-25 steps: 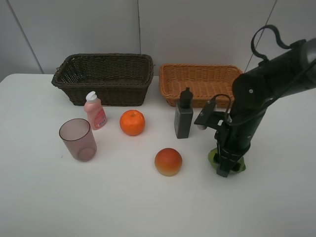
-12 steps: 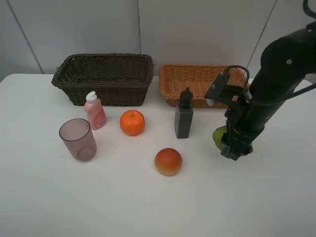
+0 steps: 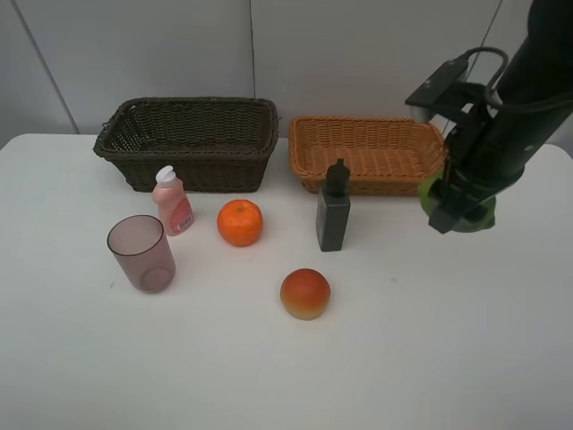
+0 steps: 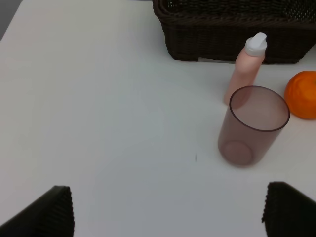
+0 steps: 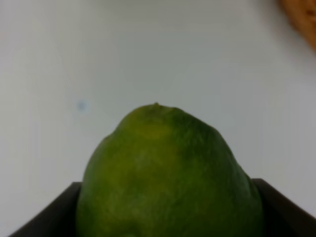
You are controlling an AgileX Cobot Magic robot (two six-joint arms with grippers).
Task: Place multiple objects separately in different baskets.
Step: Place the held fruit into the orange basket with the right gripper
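Note:
My right gripper (image 3: 457, 208) is shut on the green lime-like fruit (image 3: 431, 192) and holds it in the air beside the right end of the light orange-tan basket (image 3: 304, 154); the fruit fills the right wrist view (image 5: 168, 173). The dark brown basket (image 3: 134, 170) stands at the back left. The pink white-capped bottle (image 3: 172, 202), purple cup (image 3: 141, 253), orange (image 3: 240, 222), dark green square bottle (image 3: 333, 215) and peach-like fruit (image 3: 305, 293) stand on the table. My left gripper (image 4: 168, 207) is open above the table near the cup (image 4: 253, 126), bottle (image 4: 245, 69) and orange (image 4: 302, 95).
The white table (image 3: 269, 367) reaches to a grey wall behind the baskets. The dark basket's corner (image 4: 207, 47) shows in the left wrist view. The right arm hangs over the table's right side.
My right gripper has lifted the green fruit off the table and carried it up and back to the right, towards the orange-tan basket. The other things have not moved.

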